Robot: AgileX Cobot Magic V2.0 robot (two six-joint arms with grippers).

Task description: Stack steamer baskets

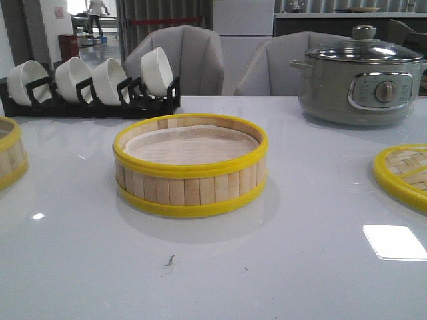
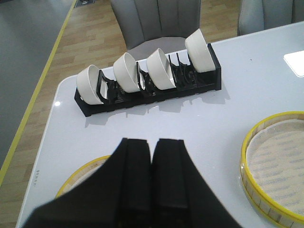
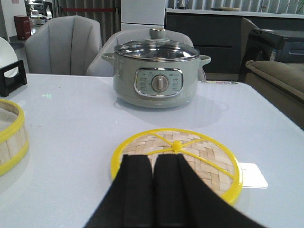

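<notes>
Steamer basket (image 1: 190, 167), round, slatted bamboo, yellow-rimmed; left end effector (image 2: 151, 156) and right end effector (image 3: 153, 167) pressed together

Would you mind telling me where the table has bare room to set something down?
The widest bare patch is the near table, in front of the centre basket. More lies between that basket and the woven lid, and between lid and pot. It is tighter at the far left, where the bowl rack sits behind the second basket.
</notes>
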